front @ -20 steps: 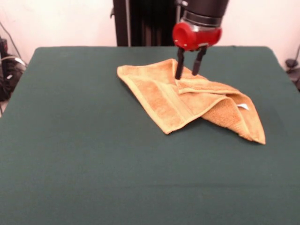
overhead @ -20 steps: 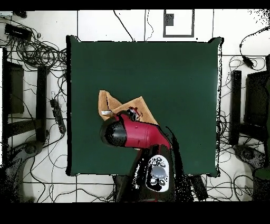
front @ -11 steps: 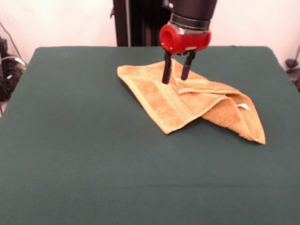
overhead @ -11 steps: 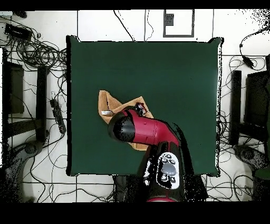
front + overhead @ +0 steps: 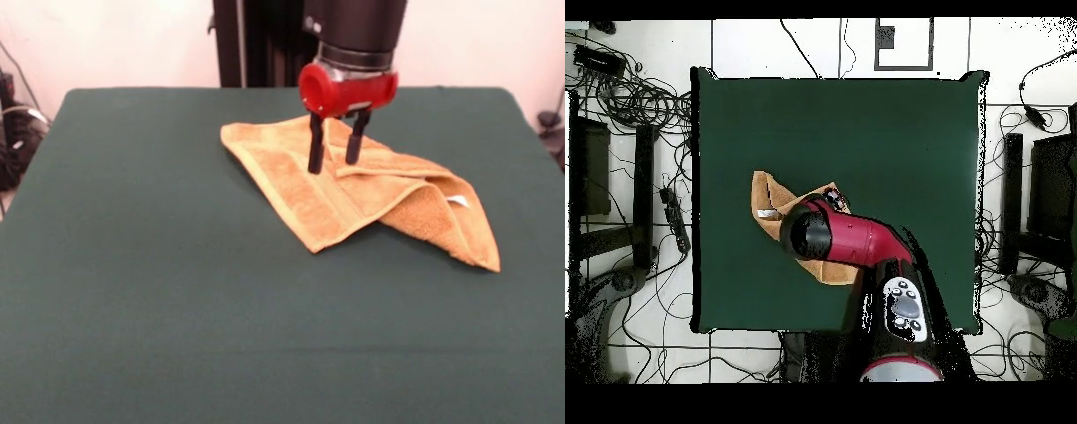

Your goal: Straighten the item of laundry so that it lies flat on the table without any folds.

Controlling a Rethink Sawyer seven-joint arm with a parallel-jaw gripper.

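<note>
On the dark green cloth-covered surface, the spread black pincer hangs over the soft, light, folded orange-tan terry towel, best pinched at a loose corner.

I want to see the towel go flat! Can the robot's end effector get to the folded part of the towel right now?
Probably yes. The end effector is open and hangs right over the towel, fingers pointing down at the folded layers. Nothing else lies on the table to block it.
</note>
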